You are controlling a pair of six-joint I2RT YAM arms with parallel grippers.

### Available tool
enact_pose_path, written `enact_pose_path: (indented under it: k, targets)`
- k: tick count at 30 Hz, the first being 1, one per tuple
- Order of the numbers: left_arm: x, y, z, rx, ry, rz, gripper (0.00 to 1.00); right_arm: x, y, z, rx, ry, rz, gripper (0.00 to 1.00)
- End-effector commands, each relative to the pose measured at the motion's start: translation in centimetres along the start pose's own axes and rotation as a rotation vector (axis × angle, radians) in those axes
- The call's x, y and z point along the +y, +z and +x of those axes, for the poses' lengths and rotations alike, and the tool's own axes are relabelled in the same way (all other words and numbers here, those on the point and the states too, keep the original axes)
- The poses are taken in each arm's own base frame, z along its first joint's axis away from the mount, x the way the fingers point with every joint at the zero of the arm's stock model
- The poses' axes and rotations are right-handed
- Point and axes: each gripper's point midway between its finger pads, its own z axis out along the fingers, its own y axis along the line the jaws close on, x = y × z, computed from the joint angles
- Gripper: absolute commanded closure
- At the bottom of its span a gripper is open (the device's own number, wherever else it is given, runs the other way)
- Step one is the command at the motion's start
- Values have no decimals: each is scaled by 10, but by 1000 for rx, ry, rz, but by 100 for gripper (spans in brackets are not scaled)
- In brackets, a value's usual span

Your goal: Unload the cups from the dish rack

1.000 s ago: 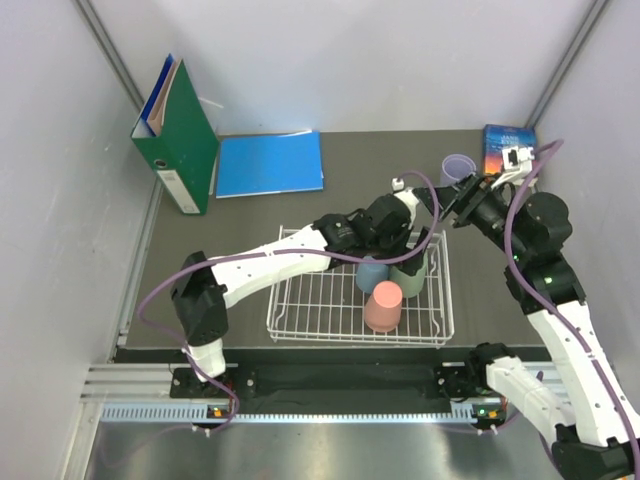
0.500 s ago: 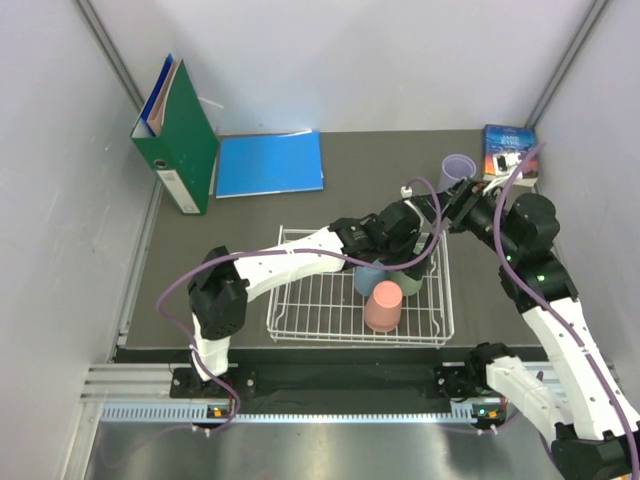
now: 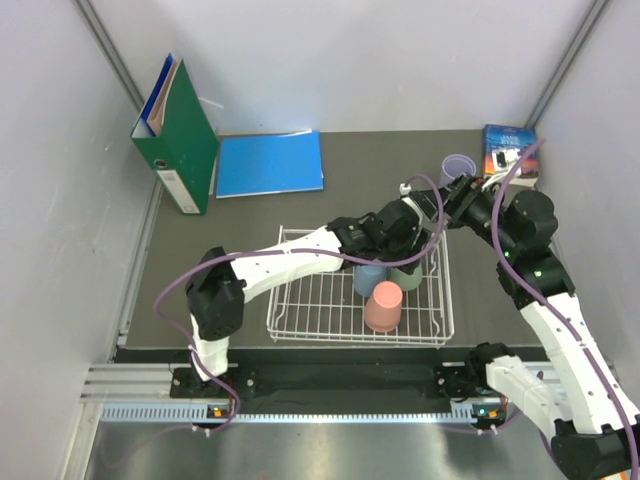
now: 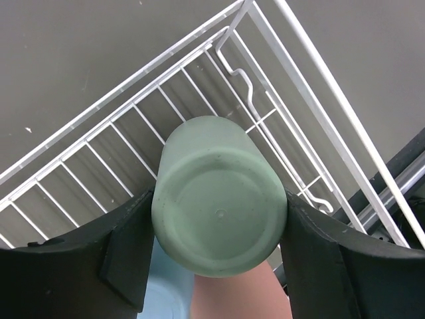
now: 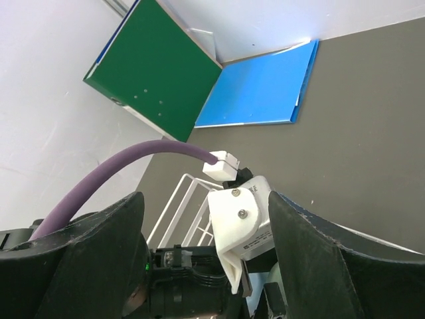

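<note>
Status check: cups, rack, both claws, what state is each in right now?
Sage green cup, upside down, clamped in left claw.
Dusty blue cup, upside down in rack.
Salmon pink cup, upside down in rack.
Lavender cup, upright on table, outside rack.
Left claw, shut on sage green cup.
Right claw, open, empty.
Rack, holds three cups.

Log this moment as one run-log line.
left gripper: gripping green cup, upside down in rack | right gripper: open, empty | blue cup, pink cup: in rack | purple cup: on table

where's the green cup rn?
Green cup: top view, rack's far right corner, upside down between the left gripper's fingers, beside blue cup and pink cup.
</note>
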Motion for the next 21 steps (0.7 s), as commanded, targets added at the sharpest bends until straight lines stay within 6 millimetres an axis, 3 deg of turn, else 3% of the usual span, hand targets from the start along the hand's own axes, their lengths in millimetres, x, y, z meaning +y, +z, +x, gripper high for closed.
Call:
enact_pose_path:
  k: [1, 6, 12, 16, 21]
  targets:
    - [-16, -44, -49, -145, 15, 52, 67, 20, -5, -24, -54, -27, -40, 24]
    - [-19, -84, -88, -264, 17, 57, 80, 26, -10, -46, -114, -47, -12, 25]
    - [-18, -144, -131, -410, -5, 53, 100, 19, -11, -54, -146, -54, 37, 24]
    - [-6, -178, -150, -498, -36, 8, 100, 2, -8, -53, -148, -48, 118, 24]
    - [39, -217, -163, -618, -129, -151, 100, -24, 4, -38, -98, -8, 214, 24]
